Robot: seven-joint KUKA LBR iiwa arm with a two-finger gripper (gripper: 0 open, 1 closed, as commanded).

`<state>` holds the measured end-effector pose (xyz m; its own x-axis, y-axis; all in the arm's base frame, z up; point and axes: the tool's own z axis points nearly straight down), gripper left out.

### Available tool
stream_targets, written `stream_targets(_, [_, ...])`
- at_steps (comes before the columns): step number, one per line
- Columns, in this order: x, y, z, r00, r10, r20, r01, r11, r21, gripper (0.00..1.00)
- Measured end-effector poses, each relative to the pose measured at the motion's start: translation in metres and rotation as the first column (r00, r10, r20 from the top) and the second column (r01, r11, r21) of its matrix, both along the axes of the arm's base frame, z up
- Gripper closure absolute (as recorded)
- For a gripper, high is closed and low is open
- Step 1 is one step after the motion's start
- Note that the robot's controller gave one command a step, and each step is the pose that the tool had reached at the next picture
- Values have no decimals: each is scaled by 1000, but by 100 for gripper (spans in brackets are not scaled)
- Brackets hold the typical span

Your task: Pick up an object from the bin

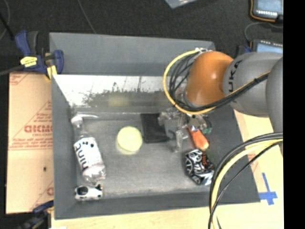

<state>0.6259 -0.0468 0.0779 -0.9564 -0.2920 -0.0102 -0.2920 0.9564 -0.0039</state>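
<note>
My gripper [178, 133] hangs low over the right half of the bin, under the arm's orange cover. Just to its left a flat black square thing [151, 128] lies on the bin floor, its right edge beside the gripper. Close on the gripper's right lies a small orange oblong thing [199, 138], tilted, partly hidden by the gripper's body. Below that sits a crumpled black packet with white print [198, 166]. A pale yellow round disc [129, 140] rests further left, in the middle of the bin.
A clear plastic bottle with a white label [87, 157] lies along the left wall. A small white and black thing [88, 192] sits in the front left corner. The arm and its cables cover the bin's back right corner.
</note>
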Motion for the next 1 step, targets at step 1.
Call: stream_targets(1, [0,14,-1,994,114,-1,-114,994,-1,0])
